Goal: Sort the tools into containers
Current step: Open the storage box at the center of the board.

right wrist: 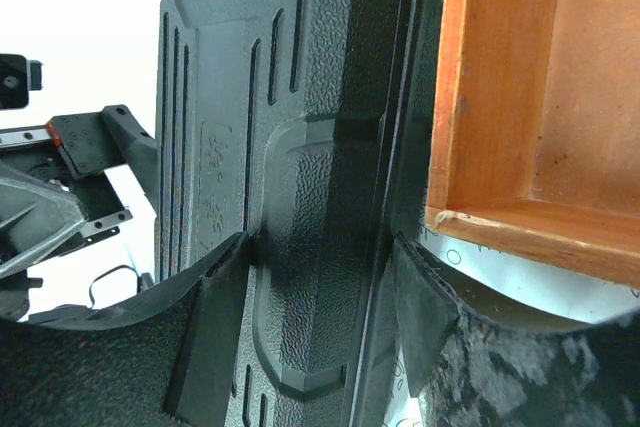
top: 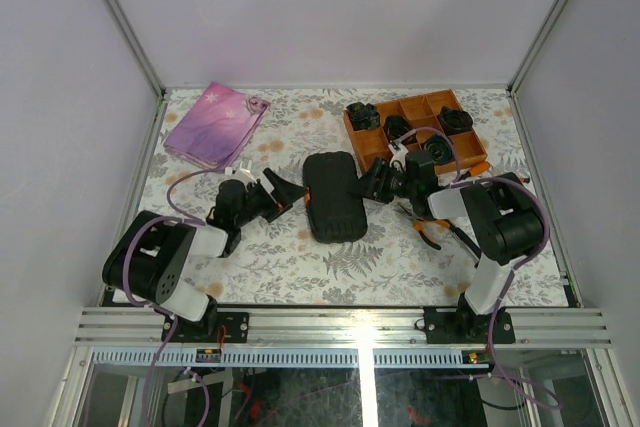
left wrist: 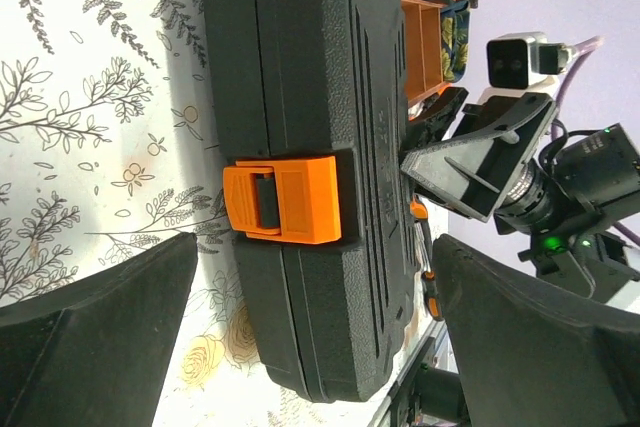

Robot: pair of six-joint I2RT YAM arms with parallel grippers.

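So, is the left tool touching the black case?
Apart. In the left wrist view a gap shows between the black case and each finger of the left tool.

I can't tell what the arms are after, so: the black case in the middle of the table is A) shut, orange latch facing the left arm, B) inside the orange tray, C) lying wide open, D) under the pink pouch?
A: the black case lies shut, its orange latch straight ahead of the left gripper, whose fingers are open.
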